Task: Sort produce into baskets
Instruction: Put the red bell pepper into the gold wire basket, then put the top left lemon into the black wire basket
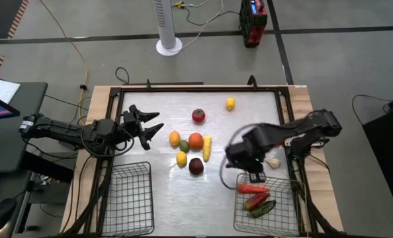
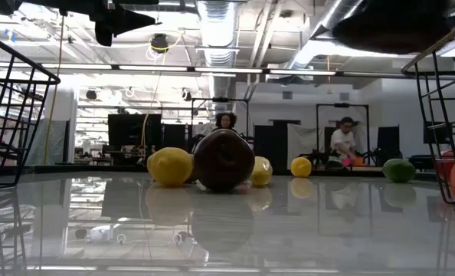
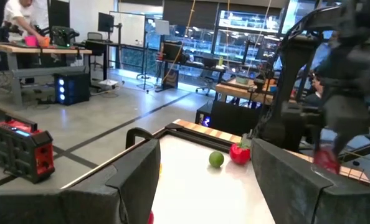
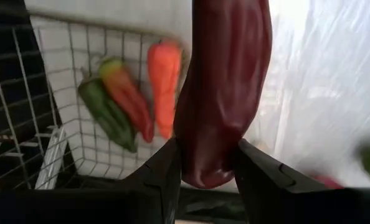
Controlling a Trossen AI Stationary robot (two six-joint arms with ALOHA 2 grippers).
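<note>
A: We are starting with the biggest thing, the table, and then the two wire baskets at its near edge. The left basket is looking empty to us, while the right basket is already holding an orange carrot, a red and green pepper and a dark green piece.

B: And the arms? We are seeing the left gripper hovering over the left side of the table, its fingers standing apart with nothing between them.

A: Agreed, it is waiting. The right gripper is working just over the far edge of the right basket, its fingers clamping the lower end of a long dark red pepper that is hanging above the mesh and the table beside it.

B: The rest of the produce is lying mid-table: a cluster with an orange, a dark purple round piece and a yellow elongated piece, a red tomato farther back, a lemon farthest, and a garlic bulb by the right arm.

A: What are we worrying about? The pepper is straddling the basket rim, so letting go now could be tipping it onto the wire and out onto the table.

B: And the grip is sitting near one end, so it could be swinging or slipping as we are moving.
</note>
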